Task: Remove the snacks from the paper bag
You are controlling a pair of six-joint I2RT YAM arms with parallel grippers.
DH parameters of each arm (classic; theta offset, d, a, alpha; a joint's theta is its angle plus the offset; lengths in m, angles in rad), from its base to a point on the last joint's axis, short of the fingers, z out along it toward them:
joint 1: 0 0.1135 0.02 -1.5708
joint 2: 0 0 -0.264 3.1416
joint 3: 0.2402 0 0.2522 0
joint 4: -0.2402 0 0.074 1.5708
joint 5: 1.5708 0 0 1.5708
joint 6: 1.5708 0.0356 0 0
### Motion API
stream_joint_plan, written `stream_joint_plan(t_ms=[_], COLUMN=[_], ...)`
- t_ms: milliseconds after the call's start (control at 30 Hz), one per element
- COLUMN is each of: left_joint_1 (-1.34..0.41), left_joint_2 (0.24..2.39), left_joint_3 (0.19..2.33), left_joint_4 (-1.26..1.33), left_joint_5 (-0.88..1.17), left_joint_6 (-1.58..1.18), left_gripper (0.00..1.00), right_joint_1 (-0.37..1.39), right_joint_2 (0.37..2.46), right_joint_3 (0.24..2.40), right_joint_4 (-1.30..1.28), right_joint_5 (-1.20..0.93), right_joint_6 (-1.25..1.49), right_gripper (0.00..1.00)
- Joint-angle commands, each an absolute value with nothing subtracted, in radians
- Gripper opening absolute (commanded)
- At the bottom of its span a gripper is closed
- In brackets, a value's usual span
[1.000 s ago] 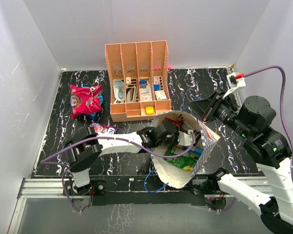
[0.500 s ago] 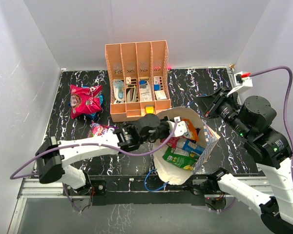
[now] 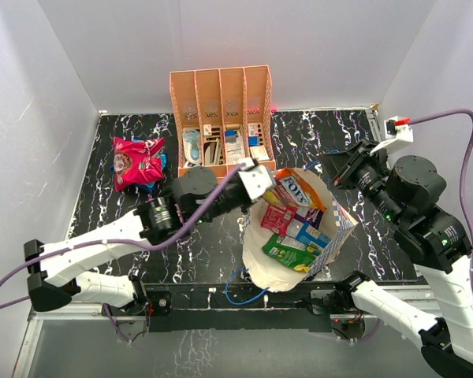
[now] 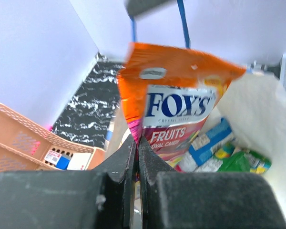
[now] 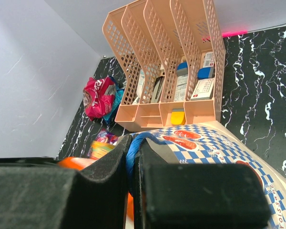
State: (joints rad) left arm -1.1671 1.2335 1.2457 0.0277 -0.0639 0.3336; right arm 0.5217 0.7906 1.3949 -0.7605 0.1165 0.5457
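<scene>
The paper bag (image 3: 333,233) stands open at the front middle, patterned outside, cream inside. My left gripper (image 3: 260,183) is shut on the orange FOX'S packet (image 3: 293,191) and holds it above the bag's left rim. In the left wrist view the fingers (image 4: 137,143) pinch the packet's (image 4: 176,105) pink lower corner. Green (image 3: 288,253), blue (image 3: 309,234) and red (image 3: 274,216) packets lie inside the bag. My right gripper (image 3: 340,169) is at the bag's far right rim. In the right wrist view it (image 5: 132,152) is shut on the blue cord handle (image 5: 142,137) of the bag (image 5: 214,143).
An orange slotted desk organizer (image 3: 221,130) stands behind the bag. Pink and red packets (image 3: 136,163) lie on the black marbled table at the far left. Another colourful packet (image 5: 102,143) lies left of the bag. A loose blue cord (image 3: 238,290) hangs at the front edge.
</scene>
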Motion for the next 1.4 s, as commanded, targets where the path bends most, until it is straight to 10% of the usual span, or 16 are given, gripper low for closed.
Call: stream_joint_plan(t_ms=[0, 533, 867, 1367], left_joint_1=[-1.164, -1.122, -0.676, -0.451], left_joint_2=[1.128, 1.176, 1.206, 1.175], left_joint_3=[1.377, 1.609, 1.578, 1.238], left_joint_4=[-0.001, -0.357, -0.745, -0.795], left_joint_5=[-0.113, -0.848, -0.562, -0.327], left_joint_6=[0.22, 0.082, -0.373, -0.582], left_gripper=[0.0, 0.0, 0.0, 0.0], right_joint_1=[0.523, 0.523, 0.523, 0.523], right_joint_2=[0.765, 0.735, 0.718, 0.71], right_joint_3=[1.39, 1.377, 1.373, 1.386], right_joint_4=[-0.698, -0.716, -0.733, -0.751], right_joint_5=[0.152, 0.165, 0.194, 0.182], right_joint_6=[0.552, 0.548, 0.55, 0.554], right_gripper=[0.08, 0.08, 0.08, 0.08])
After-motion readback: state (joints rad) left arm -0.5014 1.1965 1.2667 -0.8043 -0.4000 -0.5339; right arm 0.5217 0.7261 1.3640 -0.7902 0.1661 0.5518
